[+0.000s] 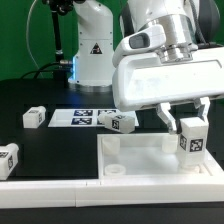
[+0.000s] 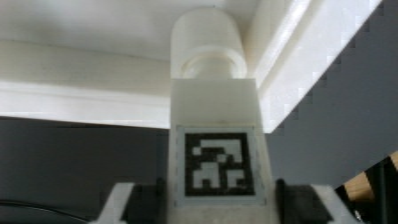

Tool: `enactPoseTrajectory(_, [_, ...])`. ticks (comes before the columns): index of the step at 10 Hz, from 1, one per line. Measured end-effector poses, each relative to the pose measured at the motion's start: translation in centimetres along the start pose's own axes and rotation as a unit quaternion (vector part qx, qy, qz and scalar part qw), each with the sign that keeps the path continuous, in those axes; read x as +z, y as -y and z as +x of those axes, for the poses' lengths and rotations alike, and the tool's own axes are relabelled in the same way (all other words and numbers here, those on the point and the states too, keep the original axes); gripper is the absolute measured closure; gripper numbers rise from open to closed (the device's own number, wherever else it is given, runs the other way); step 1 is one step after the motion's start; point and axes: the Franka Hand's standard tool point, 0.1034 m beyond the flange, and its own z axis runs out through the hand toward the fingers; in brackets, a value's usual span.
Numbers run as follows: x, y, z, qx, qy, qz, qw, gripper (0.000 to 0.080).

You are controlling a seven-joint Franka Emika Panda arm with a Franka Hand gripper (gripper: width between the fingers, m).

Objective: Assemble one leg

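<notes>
End effector (image 1: 186, 120) grips leg (image 1: 191, 140) upright, seemingly over tabletop (image 1: 128, 160) corner.

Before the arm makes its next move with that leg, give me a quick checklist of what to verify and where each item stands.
1. Grip on the leg: ok. The gripper is shut on it, and the wrist view shows it clamped from both sides.
2. Leg upright: ok. It hangs roughly vertical in the exterior view.
3. Leg lined up with a corner socket of the tabletop: cannot tell. The leg itself hides that corner.
4. Leg seated in the tabletop: cannot tell. Its lower end is not clearly visible.
5. Spare parts out of the way: ok. The nearest loose leg lies apart, by the marker board.
</notes>
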Motion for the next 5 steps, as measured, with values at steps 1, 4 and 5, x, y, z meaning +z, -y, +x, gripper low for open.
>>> enactPoseTrajectory(1, [0.05, 0.02, -0.1, 0.0, 0.002, 0.0, 1.0, 0.0455])
enactPoseTrajectory(4, [0.05, 0.02, -0.12, 0.0, 0.002, 0.001, 1.0, 0.0188])
enactPoseTrajectory(5, [0.06, 0.02, -0.12, 0.0, 0.002, 0.001, 1.0, 0.0188])
